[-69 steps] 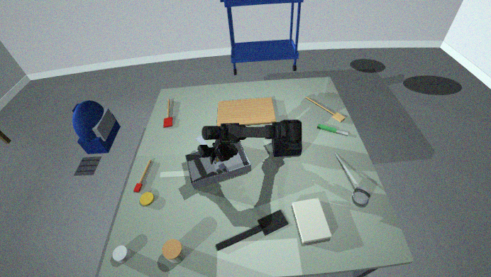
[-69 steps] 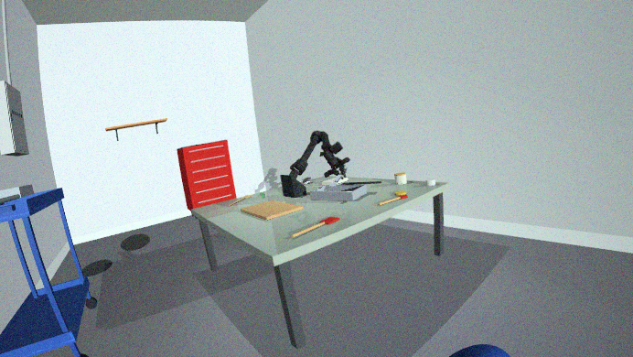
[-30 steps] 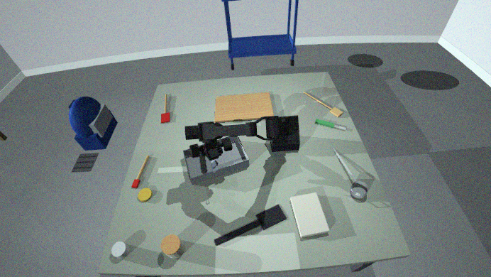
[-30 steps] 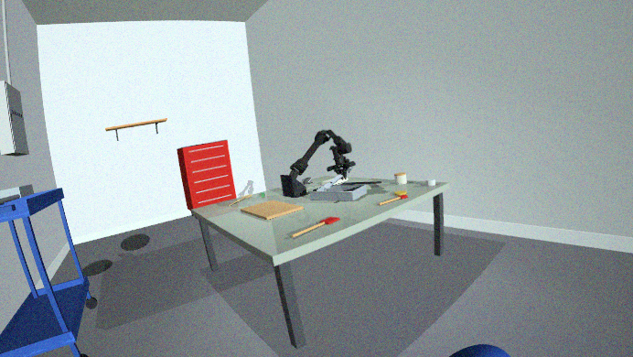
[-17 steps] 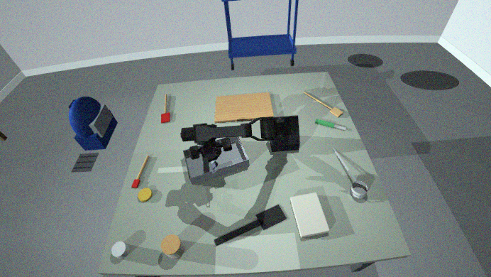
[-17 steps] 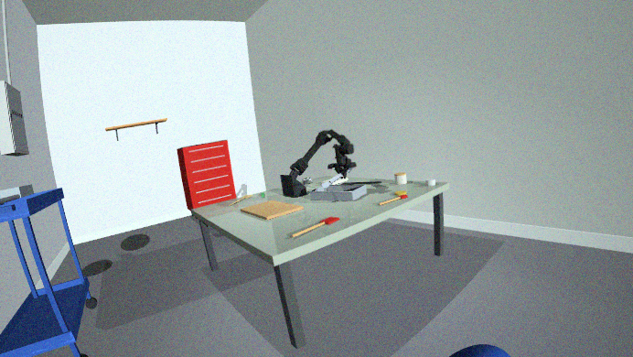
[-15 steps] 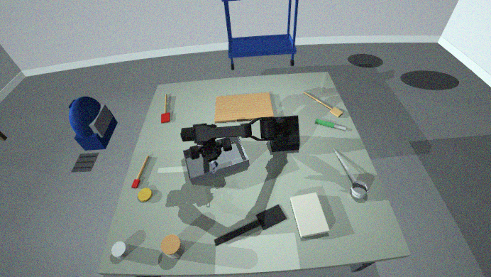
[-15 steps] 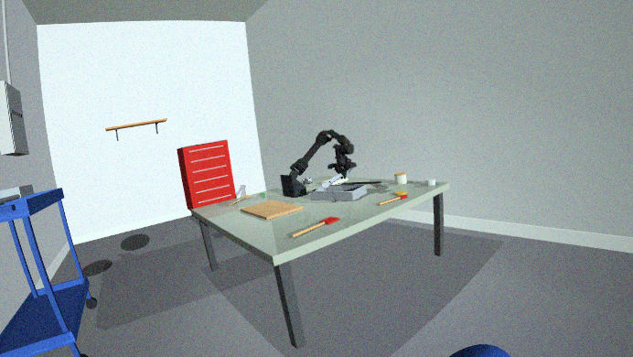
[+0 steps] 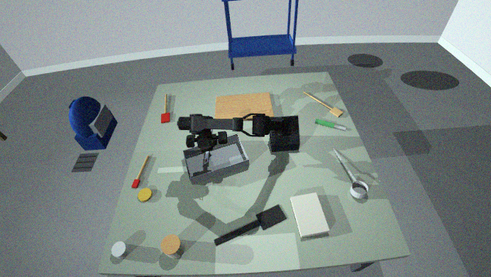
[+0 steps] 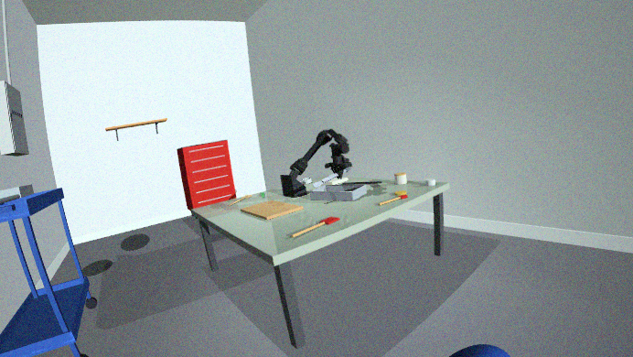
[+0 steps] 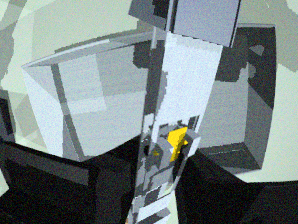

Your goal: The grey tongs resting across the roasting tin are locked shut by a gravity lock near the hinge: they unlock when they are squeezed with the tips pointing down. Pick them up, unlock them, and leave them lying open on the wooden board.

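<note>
Pincer (image 11: 156,183) nearly closed, clamped on tongs (image 11: 174,129) near hinge, yellow lock (image 11: 177,141) visible. Tongs held above tin (image 9: 217,160), tips pointing down toward tin floor. Tin contents besides tongs: can't tell. One board (image 9: 243,105) at 12 o'clock of tin on bench (image 9: 355,231). Two red spatulas (image 9: 164,109) (image 9: 140,172).

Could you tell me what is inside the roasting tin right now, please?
The tips of the grey tongs, held by the gripper, hang over the roasting tin. Its visible floor looks bare; the wrist covers the far corner.
</note>
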